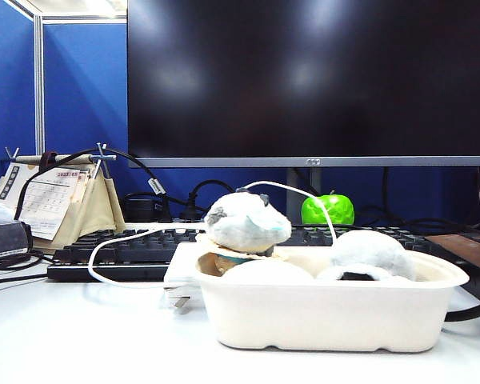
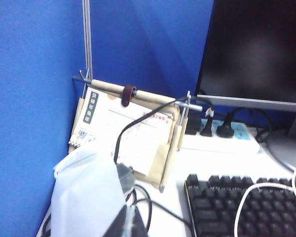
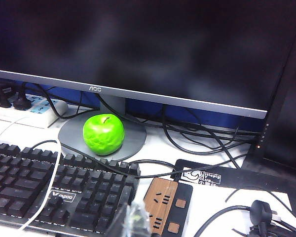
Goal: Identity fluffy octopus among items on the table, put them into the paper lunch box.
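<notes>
I'm keeping both arms pulled back: the fluffy octopus (image 1: 374,254) is sitting in the paper lunch box (image 1: 328,314); right gripper (image 3: 133,223) is closed, left gripper (image 2: 126,223) closed too.

A green apple (image 3: 103,134) sits on the monitor (image 1: 310,80) stand behind a black keyboard (image 1: 120,250); a desk calendar (image 2: 128,129) stands well apart.

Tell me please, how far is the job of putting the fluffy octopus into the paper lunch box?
It looks nearly done. A fluffy octopus sits inside the paper lunch box, with more pale plush beside it. The blue-patched plush rests on the box's left end. Nothing is in hand: the left gripper and right gripper are back over the desk, the right shut. I see no octopus left outside.
</notes>
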{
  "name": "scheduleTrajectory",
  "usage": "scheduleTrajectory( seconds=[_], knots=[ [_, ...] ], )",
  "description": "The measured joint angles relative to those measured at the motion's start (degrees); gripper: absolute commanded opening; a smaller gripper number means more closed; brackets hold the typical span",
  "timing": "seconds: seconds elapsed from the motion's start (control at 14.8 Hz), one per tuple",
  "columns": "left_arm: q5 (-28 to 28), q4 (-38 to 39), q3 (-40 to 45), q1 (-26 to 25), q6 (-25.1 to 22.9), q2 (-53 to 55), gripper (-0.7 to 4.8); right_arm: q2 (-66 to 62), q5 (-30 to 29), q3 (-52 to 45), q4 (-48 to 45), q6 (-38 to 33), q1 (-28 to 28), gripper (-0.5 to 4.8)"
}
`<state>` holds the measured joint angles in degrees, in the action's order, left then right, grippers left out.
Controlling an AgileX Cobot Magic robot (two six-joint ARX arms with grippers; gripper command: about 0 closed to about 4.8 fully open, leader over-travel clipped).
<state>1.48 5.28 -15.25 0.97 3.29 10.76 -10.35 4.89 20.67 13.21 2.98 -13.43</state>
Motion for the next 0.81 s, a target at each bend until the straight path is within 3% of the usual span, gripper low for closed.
scheduleTrajectory(
  seconds=[0.81],
  knots=[
    [-0.20, -6.78, 9.16, 0.00, 1.49, -5.77, -0.03, 0.02, -0.02, 0.00, -0.02, 0.00, 0.00, -0.05]
  ],
)
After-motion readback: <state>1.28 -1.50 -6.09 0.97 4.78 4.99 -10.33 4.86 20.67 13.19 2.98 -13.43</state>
